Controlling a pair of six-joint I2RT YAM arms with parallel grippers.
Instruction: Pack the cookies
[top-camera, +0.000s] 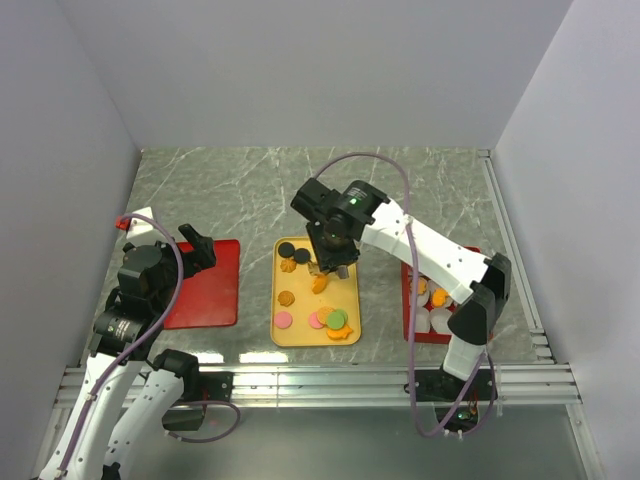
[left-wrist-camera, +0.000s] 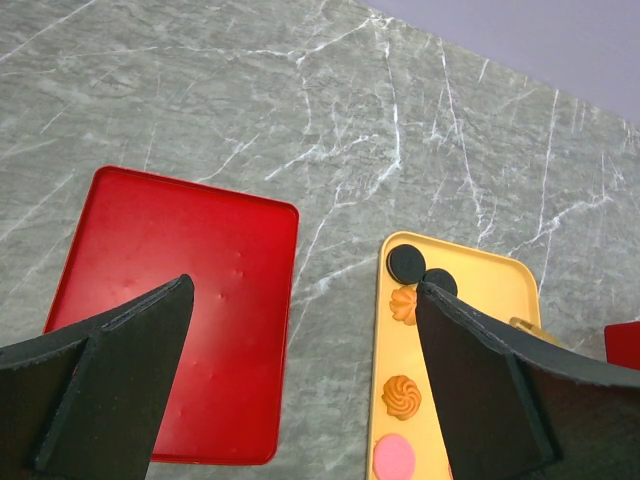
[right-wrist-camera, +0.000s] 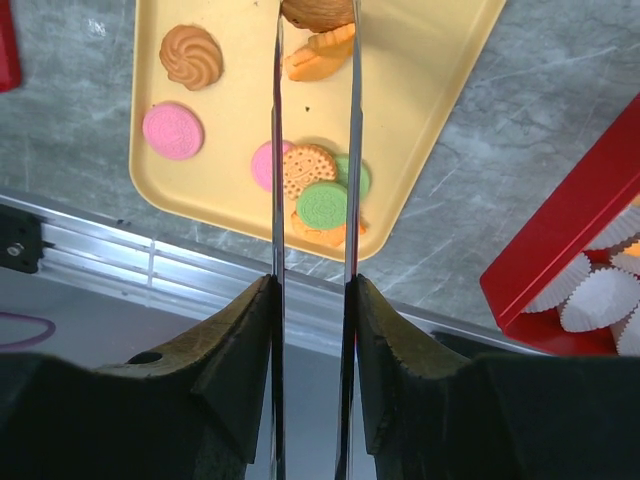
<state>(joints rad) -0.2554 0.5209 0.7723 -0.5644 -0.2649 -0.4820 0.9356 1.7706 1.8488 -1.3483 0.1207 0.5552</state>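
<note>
Overhead view of a grey marbled tabletop (top-camera: 240, 190) with three trays in a row. At the centre lies a yellow tray (top-camera: 350, 300) that carries the loose cookies (top-camera: 330, 320). Two black rounds (left-wrist-camera: 405, 263) lie at its 11 o'clock corner. Two orange swirls (left-wrist-camera: 401, 397) and a pink round (right-wrist-camera: 172, 131) run down its 9 o'clock edge. A heap with a green round (right-wrist-camera: 322, 204), a second pink one and some orange ones sits at its 5 o'clock corner. The right claw (top-camera: 328, 270) reaches over the middle of this tray. Its two thin fingers (right-wrist-camera: 277, 150) are drawn close and clamped on a brown cookie (right-wrist-camera: 318, 10) at their tips, with an orange cookie (right-wrist-camera: 318, 55) lying on the tray just beneath. At 9 o'clock from the yellow tray is a bare red tray (top-camera: 215, 295). The left claw (left-wrist-camera: 305, 290) hangs over its 11 o'clock corner with its fingers spread wide apart, gripping nothing. At 3 o'clock is a second red tray (top-camera: 408, 318), partly hidden by the right arm. It holds white paper cups (right-wrist-camera: 590, 300), and a few of them have orange pieces inside.
</note>
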